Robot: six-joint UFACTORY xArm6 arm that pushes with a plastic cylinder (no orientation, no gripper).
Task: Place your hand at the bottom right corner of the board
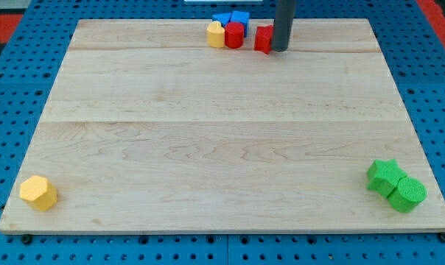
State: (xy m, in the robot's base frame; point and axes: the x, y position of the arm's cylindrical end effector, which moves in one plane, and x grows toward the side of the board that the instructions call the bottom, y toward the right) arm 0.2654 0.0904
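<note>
My tip (280, 49) rests on the wooden board (222, 125) near the view's top edge, just right of centre. It touches the right side of a red block (263, 38). To the left of that stand a red cylinder (234, 34) and a yellow block (216, 34), with two blue blocks (232, 18) behind them. At the board's bottom right corner sit a green star block (385, 177) and a green cylinder (407, 194), touching each other. A yellow hexagon block (38, 193) sits at the bottom left corner.
The board lies on a blue perforated table (16, 88) that shows all around it. A red surface (5, 18) shows at the view's top corners.
</note>
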